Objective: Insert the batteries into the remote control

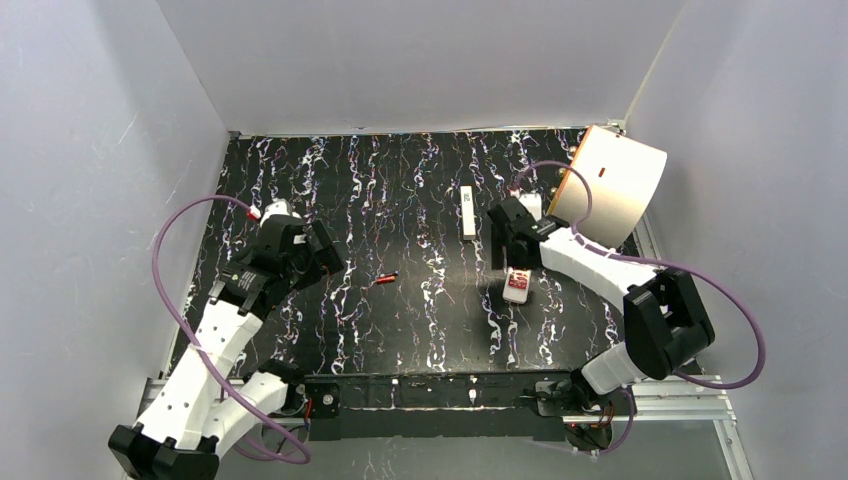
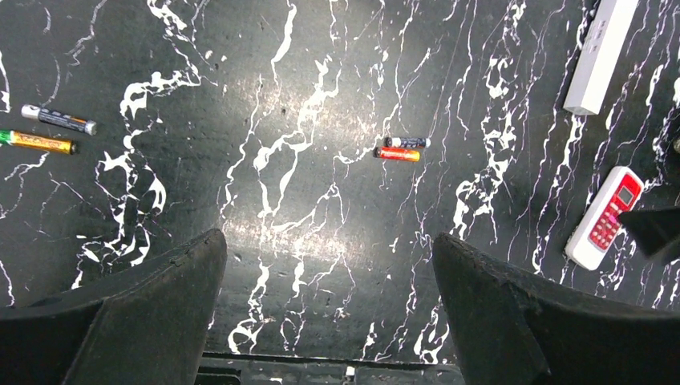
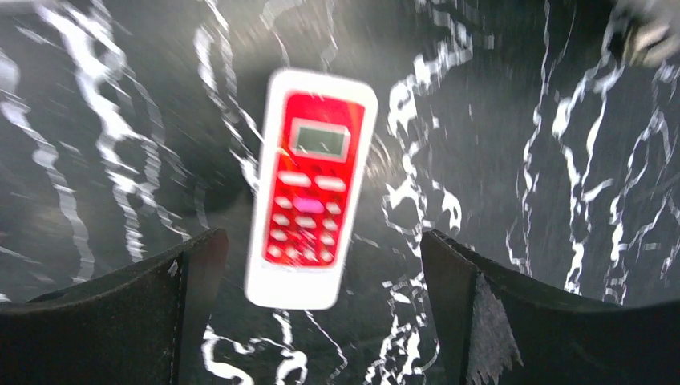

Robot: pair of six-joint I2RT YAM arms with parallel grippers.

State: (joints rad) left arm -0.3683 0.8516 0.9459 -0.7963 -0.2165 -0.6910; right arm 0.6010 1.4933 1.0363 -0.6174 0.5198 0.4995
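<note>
Two batteries [image 2: 401, 148]: one black and one orange-red, lying side by side on the table [image 1: 420, 180], to the left of the red remote [image 1: 517, 287].
Spare batteries [image 2: 48, 130]: two more, one dark and one orange, farther left of the red remote, seen only from the left wrist.
Red remote: white case, red face with a small screen and pale buttons, lying face up.
Left pincer [image 2: 327, 237]: released, holding nothing, over bare table well to the left of the red remote.
Right pincer [image 3: 322, 233]: released, hanging over the red remote with one finger to each side; the view is blurred.
White box [image 1: 467, 211]: long and slim, beyond the red remote and slightly left.
Pale cylinder [image 1: 610, 185]: on its side, beyond the red remote to the right.
</note>
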